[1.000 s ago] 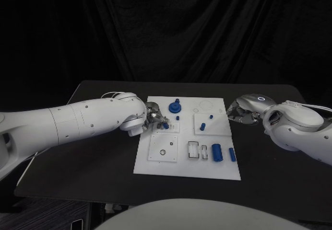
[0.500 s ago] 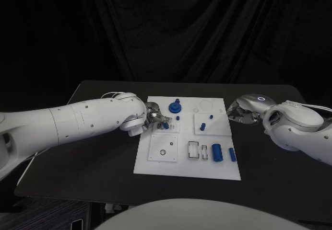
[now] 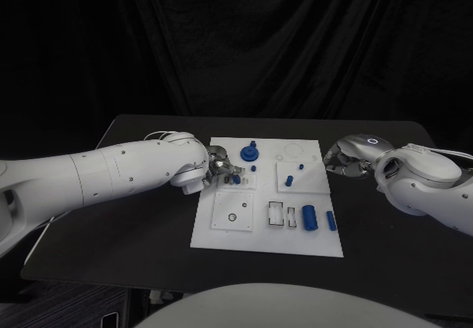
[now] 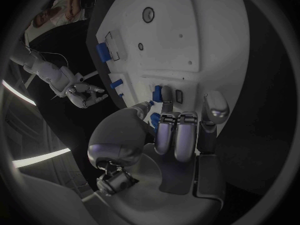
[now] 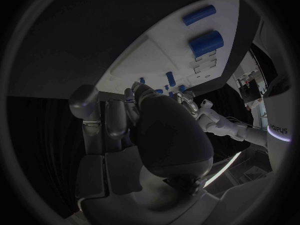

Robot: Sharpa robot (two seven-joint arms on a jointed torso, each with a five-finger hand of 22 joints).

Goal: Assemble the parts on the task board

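1. Small blue peg (image 3: 234, 179) at the left side of the white task board (image 3: 227, 232), at a recessed socket near the board's left edge; touching the fingertips (image 4: 166, 104) of the left hand (image 3: 219, 169) in the left wrist view.
2. Left hand: fingers closed round that peg, apparently pinching it, the hand held above the board; whether already seated, cannot tell.
3. Right hand (image 3: 342, 162): hovering just off the board's right edge, fingers curled in, nothing seen in them.
4. Elsewhere on the board: a tall blue knobbed piece (image 3: 249, 151) toward the far side, a short blue pin (image 3: 289, 181) in the middle, a thick blue cylinder (image 3: 308, 217) and a slimmer one (image 3: 330, 220) lying near the right edge.
5. Handling, as a judgement: likely light, rigid plastic, smooth and prone to slip or tip; best pinched at mid-length across the round sides, kept aligned with the socket, pressed gently.
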